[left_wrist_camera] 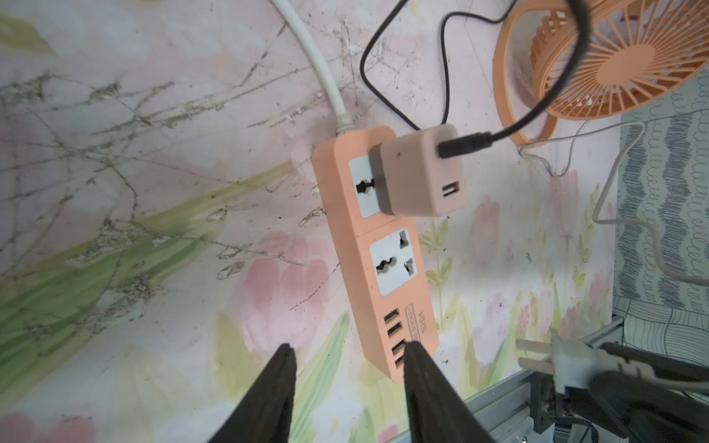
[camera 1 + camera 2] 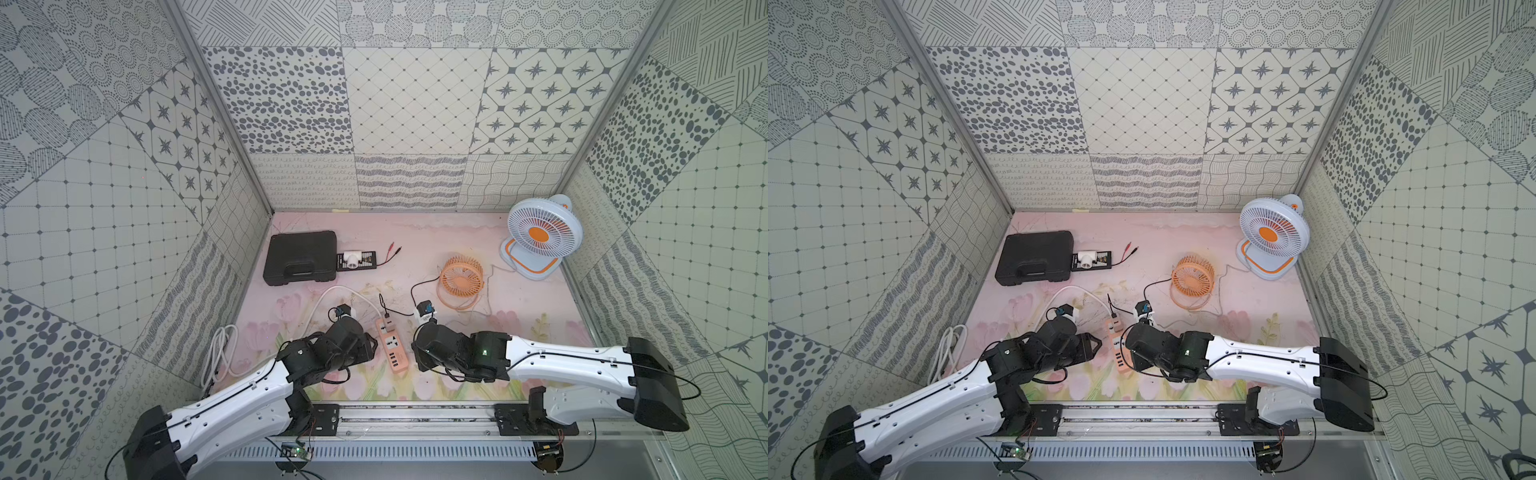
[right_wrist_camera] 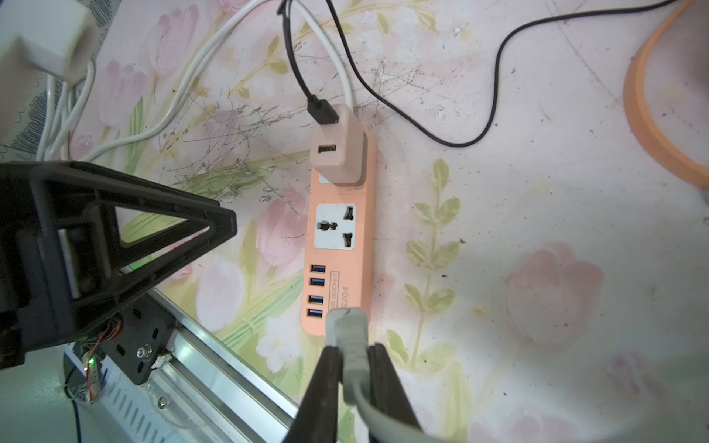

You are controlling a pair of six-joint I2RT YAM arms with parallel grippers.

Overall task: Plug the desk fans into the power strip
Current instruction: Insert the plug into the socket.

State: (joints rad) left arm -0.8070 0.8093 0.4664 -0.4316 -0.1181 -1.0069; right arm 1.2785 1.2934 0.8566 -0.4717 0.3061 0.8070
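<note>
Pink tulip-printed matting covers the table inside grey-and-white patterned walls. The power strip (image 2: 390, 345) lies on it between the two arms, and its thick white cord (image 1: 323, 73) curves away from the end opposite the USB row. A beige adapter cube (image 1: 422, 172) fills the socket nearest that cord end, with a black cable plugged into it. The second socket, between the cube and the USB ports, shows its white face uncovered. The left gripper (image 1: 349, 349) hangs at the strip's USB end with its jaws spread and nothing clamped between them. One fingertip (image 1: 416, 356) overlaps the strip's USB corner in the left wrist view, and whether it touches cannot be told; the other is over bare matting just beside the strip. On the strip's opposite side, the right gripper (image 3: 353, 351) is clenched on a grey plug (image 3: 347, 326). The left wrist view shows the plug pins-first, just off the USB end and apart from the strip. A thin grey cord trails back from the plug between the fingers. Beyond the strip's cord end lies a small orange fan (image 2: 461, 280). Farther out the same way, well apart from the strip, stands the desk fan (image 2: 540, 232), white with an orange hub. A black case (image 2: 301, 257) lies beyond the cord end on the left gripper's side.
</note>
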